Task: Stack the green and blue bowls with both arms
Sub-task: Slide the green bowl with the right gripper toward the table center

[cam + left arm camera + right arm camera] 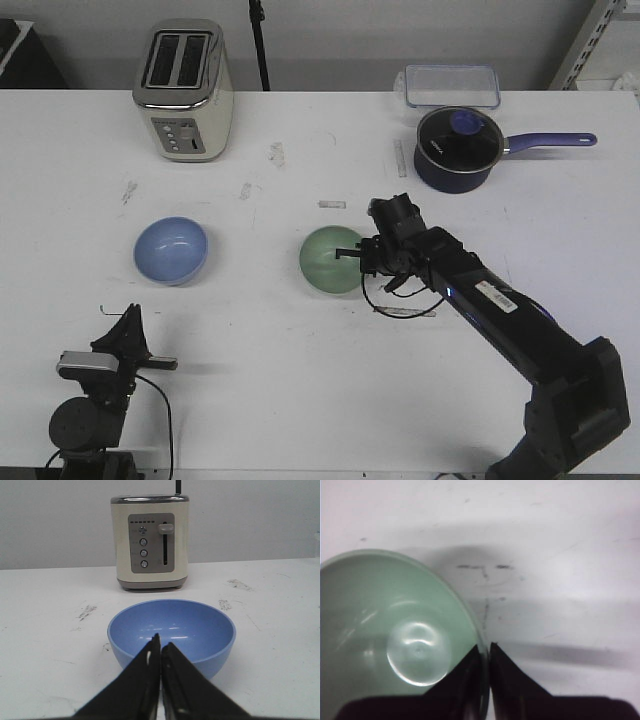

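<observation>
The pale mint green glossy bowl (333,260) sat mid-table, its rim pinched by the nearly closed right gripper (484,652). The light periwinkle blue bowl (171,250) was left well apart; the left gripper (160,647) was closed, empty. No stacking was done.

left end effector (160,652): closed, arm folded low | right end effector (485,652): seemingly pinched, arm extended

Bright even light, soft shadows, glossy glare, blurred right wrist view
</observation>
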`<control>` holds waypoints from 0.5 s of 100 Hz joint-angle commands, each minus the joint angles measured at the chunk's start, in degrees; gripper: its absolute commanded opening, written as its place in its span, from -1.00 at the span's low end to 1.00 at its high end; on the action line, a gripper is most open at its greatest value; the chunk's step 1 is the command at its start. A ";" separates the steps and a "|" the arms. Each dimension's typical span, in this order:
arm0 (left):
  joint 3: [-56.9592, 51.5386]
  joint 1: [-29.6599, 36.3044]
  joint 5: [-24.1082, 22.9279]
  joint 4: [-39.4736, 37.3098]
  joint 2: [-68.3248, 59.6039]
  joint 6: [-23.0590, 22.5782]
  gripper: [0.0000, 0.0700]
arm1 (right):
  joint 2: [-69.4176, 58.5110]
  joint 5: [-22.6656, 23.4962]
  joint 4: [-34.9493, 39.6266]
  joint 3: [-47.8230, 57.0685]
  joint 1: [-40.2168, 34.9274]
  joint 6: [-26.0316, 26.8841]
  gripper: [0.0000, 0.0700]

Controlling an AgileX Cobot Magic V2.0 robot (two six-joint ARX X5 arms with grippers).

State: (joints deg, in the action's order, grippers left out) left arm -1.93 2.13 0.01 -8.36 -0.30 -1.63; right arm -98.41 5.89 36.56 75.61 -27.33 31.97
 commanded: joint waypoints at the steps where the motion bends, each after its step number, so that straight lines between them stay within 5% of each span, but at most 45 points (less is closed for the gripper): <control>1: 1.22 -0.02 0.00 -0.70 0.11 -0.31 -0.99 | -1.20 0.09 -0.59 1.09 -0.52 0.81 -1.00; 50: 1.22 -0.02 0.00 -0.70 0.11 -0.31 -0.99 | -1.20 -0.07 -1.05 1.07 -2.32 0.76 -0.96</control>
State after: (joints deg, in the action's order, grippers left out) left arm -1.93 2.13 0.01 -8.36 -0.30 -1.63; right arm -98.41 5.96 36.38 75.61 -28.97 31.99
